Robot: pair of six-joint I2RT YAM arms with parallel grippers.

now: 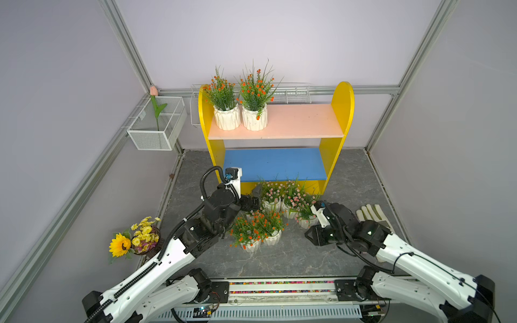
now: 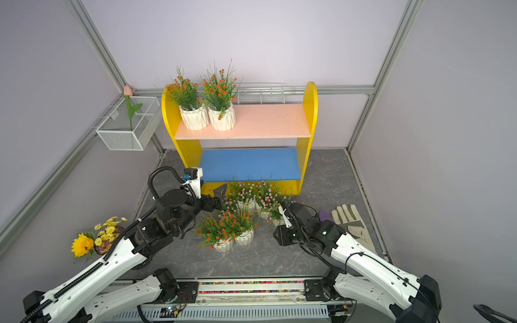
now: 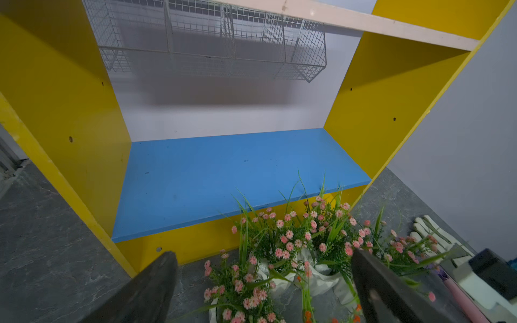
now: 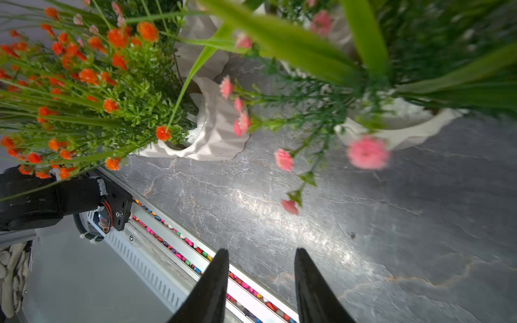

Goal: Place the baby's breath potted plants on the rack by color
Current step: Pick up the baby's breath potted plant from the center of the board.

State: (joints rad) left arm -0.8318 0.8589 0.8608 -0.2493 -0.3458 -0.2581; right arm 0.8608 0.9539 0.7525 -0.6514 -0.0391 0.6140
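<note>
two orange plants [image 1: 253, 93] stand on the rack's [image 1: 342, 112] pink board [image 1: 296, 120]; the rest crowd the worktop [image 1: 279, 260] before it. left fingers [image 3: 156, 285] gape by the pinks [image 3: 288, 243], likely bound for the blue board [image 1: 275, 163]; right fingers [image 4: 212, 288] apart, empty.

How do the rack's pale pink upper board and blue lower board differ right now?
The pale pink upper board carries two white ribbed pots with orange blooms at one end; the blue lower board carries none. The pink board sits above the blue one. Both span the yellow round-topped side panels.
</note>
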